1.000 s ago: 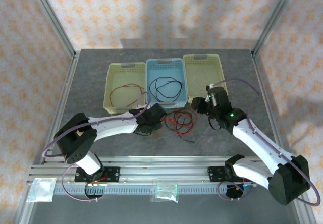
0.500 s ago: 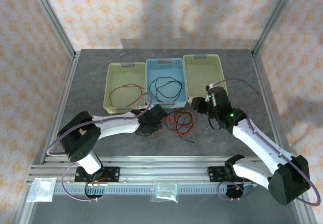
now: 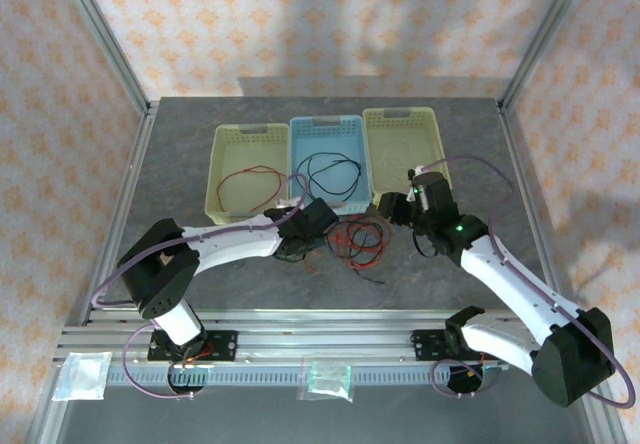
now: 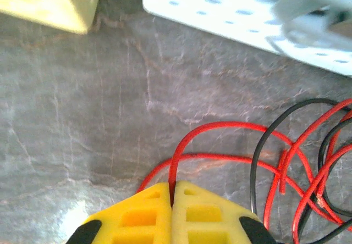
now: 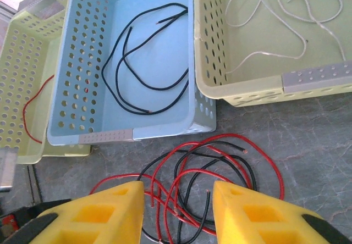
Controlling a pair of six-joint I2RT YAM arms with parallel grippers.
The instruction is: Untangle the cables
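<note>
A tangle of red and black cables (image 3: 360, 241) lies on the grey table in front of the baskets. My left gripper (image 3: 318, 232) is at the tangle's left edge. In the left wrist view its yellow fingers (image 4: 173, 186) are shut on a red cable (image 4: 220, 126) that arches up out of the jaws. My right gripper (image 3: 395, 207) hovers at the tangle's right side. It stands open above the cables (image 5: 203, 167), with nothing between its fingers (image 5: 179, 192).
Three baskets stand in a row behind the tangle. The left yellow basket (image 3: 222, 164) holds a red cable (image 3: 250, 179), the blue basket (image 5: 71, 62) a black cable (image 5: 143, 62), the right yellow basket (image 5: 247, 87) a pale white cable (image 5: 275, 13). Frame posts border the table.
My left gripper has shut on a red cable at the tangle's left edge and shifted slightly right. The right arm has stayed almost still.
</note>
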